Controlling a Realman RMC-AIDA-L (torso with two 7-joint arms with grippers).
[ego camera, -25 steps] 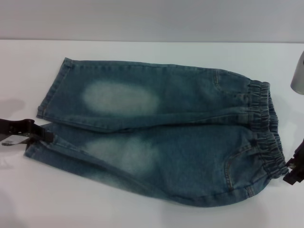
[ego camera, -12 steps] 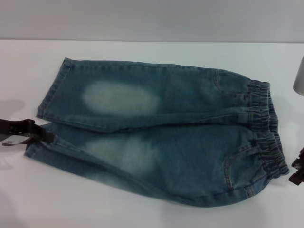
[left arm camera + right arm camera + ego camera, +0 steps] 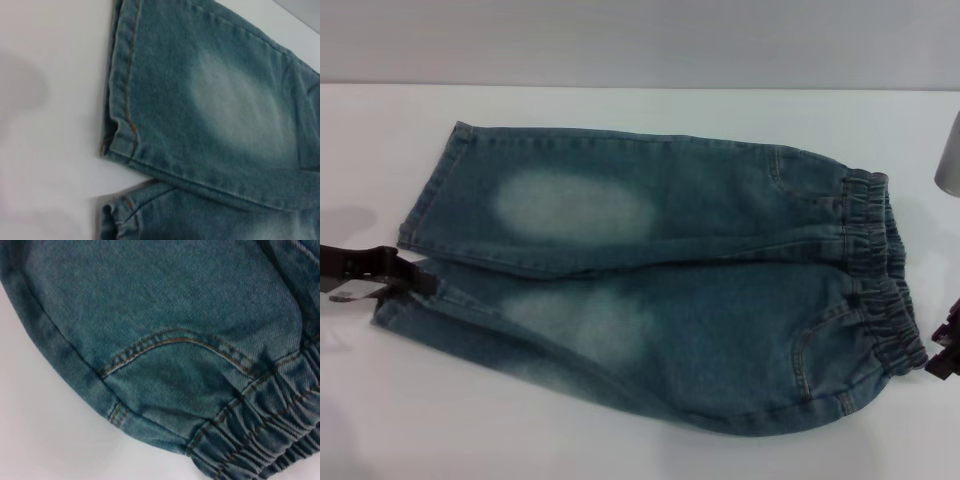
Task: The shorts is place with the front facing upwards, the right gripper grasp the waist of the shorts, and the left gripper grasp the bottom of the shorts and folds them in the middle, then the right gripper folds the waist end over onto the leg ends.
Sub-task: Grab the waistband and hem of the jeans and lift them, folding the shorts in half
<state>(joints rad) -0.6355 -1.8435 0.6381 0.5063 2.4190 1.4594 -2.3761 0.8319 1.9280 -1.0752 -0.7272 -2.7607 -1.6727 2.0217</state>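
Observation:
The shorts (image 3: 660,280) lie flat and front up on the white table, blue-green denim with a pale oval patch on each leg. Their gathered waist (image 3: 878,290) is on the right and the bottom of the shorts (image 3: 420,200), the two hemmed leg ends, is on the left. My left gripper (image 3: 420,280) lies low at the near leg's hem, where the two legs meet. Only the tip of my right gripper (image 3: 940,352) shows, just right of the waist's near corner. The left wrist view shows the tan-stitched hems (image 3: 125,90). In the right wrist view are a pocket seam (image 3: 165,342) and the elastic band (image 3: 260,440).
The white table (image 3: 620,440) runs to a far edge below a grey wall. A grey object (image 3: 950,160) pokes in at the right edge, beyond the waist. Bare tabletop surrounds the shorts.
My left gripper has slid slightly right, toward the hem. My right gripper has drawn back a little to the right of the waist corner. The shorts have not moved.

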